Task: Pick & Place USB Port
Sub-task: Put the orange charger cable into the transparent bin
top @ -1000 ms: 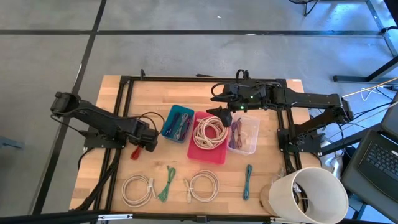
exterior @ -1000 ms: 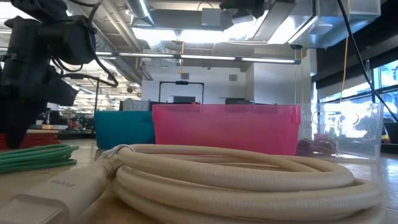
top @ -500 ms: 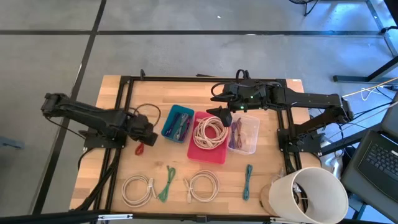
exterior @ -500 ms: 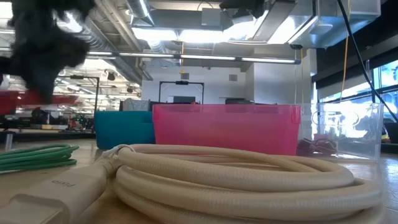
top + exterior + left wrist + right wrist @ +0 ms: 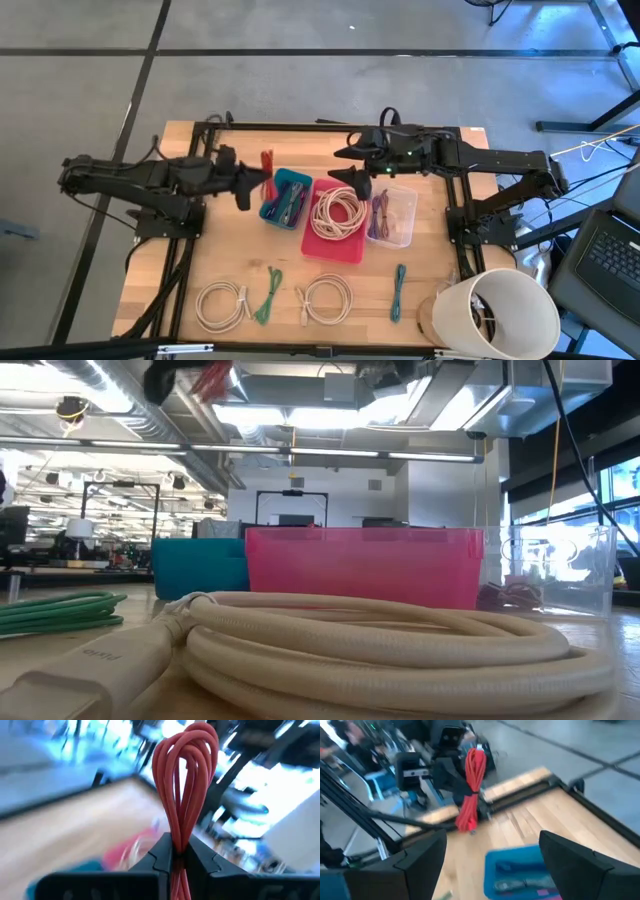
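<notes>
The wooden tabletop carries a black frame along its edges. Near its centre sit three bins side by side: a blue bin at nine o'clock, a pink bin in the middle and a clear bin at three o'clock. Toward six o'clock lie two white cable coils, with green cables beside them. A white bucket lies at the five o'clock corner.

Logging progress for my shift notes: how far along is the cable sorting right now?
Done: the blue bin, pink bin and clear bin already hold cables. In hand: left gripper carries a red cable bundle, jaws shut. Left: white coils and green cables on the table.
</notes>
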Controlling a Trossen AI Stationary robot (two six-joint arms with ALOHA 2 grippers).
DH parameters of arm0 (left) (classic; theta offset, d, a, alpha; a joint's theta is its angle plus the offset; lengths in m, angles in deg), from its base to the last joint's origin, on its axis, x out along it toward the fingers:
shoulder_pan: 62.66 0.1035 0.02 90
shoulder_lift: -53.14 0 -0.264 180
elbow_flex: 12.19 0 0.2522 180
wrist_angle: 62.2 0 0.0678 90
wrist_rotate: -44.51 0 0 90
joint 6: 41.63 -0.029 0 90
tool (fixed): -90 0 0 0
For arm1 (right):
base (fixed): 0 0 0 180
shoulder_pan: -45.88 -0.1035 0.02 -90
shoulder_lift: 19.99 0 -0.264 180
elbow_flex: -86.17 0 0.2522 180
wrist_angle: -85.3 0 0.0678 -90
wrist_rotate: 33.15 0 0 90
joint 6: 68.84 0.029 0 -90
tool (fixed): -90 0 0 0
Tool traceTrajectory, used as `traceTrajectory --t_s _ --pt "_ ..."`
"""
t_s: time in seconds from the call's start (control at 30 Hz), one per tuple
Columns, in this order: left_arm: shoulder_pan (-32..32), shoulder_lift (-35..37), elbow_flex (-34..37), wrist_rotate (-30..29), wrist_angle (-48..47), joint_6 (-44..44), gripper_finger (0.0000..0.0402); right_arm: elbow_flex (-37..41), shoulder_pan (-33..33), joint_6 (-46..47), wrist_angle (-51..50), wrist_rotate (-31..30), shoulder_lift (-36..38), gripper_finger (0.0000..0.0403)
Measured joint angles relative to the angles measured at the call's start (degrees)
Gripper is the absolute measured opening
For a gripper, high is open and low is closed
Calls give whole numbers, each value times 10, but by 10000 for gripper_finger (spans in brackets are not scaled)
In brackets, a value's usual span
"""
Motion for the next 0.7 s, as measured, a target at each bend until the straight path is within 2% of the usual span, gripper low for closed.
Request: traceTrajectory --t_s 0.13,0.3,0.47,0.7 --pt "49 -17 0 72 141 -59 20 0 0 -5 43 3 0 322" --pt "96 -63 0 200 332 -93 20 0 0 -5 73 3 0 322" --pt "139 -123 -21 259 352 -73 19 0 0 -9 90 10 0 322" --pt "168 -217 -121 365 355 -97 19 0 0 -9 92 13 0 322"
